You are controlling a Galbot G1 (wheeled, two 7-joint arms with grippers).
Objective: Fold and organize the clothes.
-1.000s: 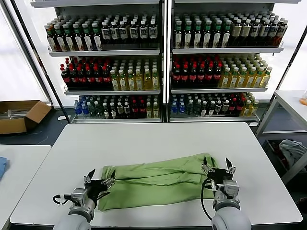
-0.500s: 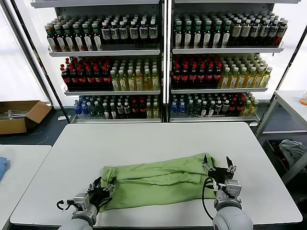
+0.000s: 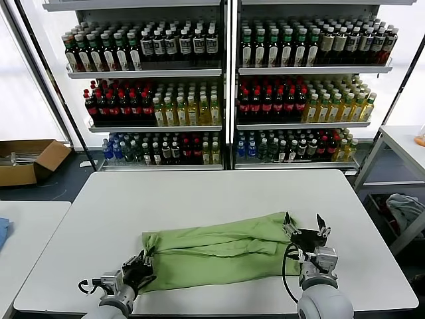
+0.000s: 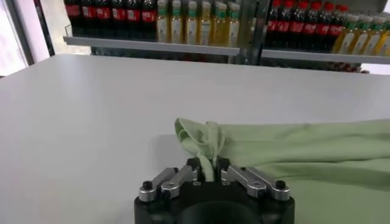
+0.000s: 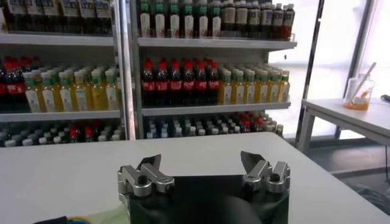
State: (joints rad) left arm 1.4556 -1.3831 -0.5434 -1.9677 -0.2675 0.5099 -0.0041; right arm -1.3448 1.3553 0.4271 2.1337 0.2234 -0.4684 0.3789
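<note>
The light green shirt [image 3: 219, 248] lies in a long folded strip across the near part of the white table [image 3: 212, 199]. My left gripper [image 3: 141, 268] is at the shirt's left end, shut on a bunched fold of green cloth; the left wrist view shows that fold [image 4: 207, 146] pinched between the dark fingertips of the left gripper [image 4: 207, 165]. My right gripper [image 3: 305, 226] is at the shirt's right end, open with its tips pointing up. In the right wrist view the right gripper [image 5: 201, 163] has nothing between its fingers, and only a sliver of green shows low beside it.
Shelves of bottled drinks [image 3: 226, 86] fill the wall behind the table. A cardboard box [image 3: 26, 159] sits on the floor at far left. A second white table [image 3: 26, 232] adjoins on the left, and another table [image 3: 405, 143] stands at the right with a cloth bundle [image 3: 406, 206] below.
My left gripper has moved lower along the shirt's left end and closed from wide open onto the cloth. The right gripper has shifted slightly right and stays open.
</note>
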